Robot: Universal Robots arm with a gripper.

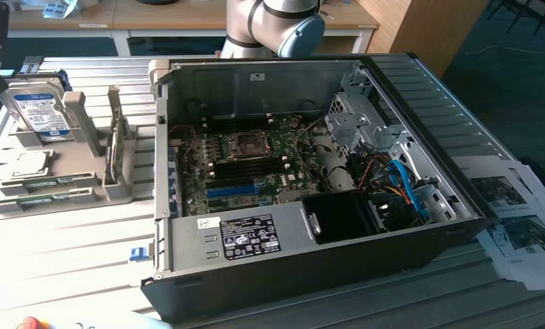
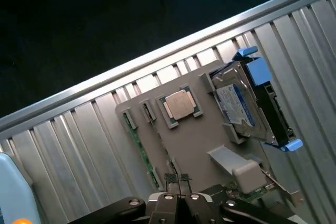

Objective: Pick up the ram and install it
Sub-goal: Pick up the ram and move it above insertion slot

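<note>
At nine o'clock from the open computer case (image 1: pixel 253 86) in the exterior view, the ram (image 1: pixel 45 183) lies in its grey holder (image 2: pixel 194 145), untouched. Gripper (image 2: pixel 178 178) hovers over the holder, jaws together, empty. We judge nothing done; pickup and installation remain.

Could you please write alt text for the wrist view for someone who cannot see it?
The gripper, jaws shut and empty, hangs over a grey holder carrying the ram, a processor and a hard drive on a metal table.

I note an open computer case (image 1: pixel 299 274) on the slatted table (image 1: pixel 71 253). A hard drive (image 1: pixel 39 110) and a processor chip (image 1: pixel 30 163) sit in the grey holder (image 2: pixel 194 145). Printed sheets (image 1: pixel 519 219) lie beside the case.
</note>
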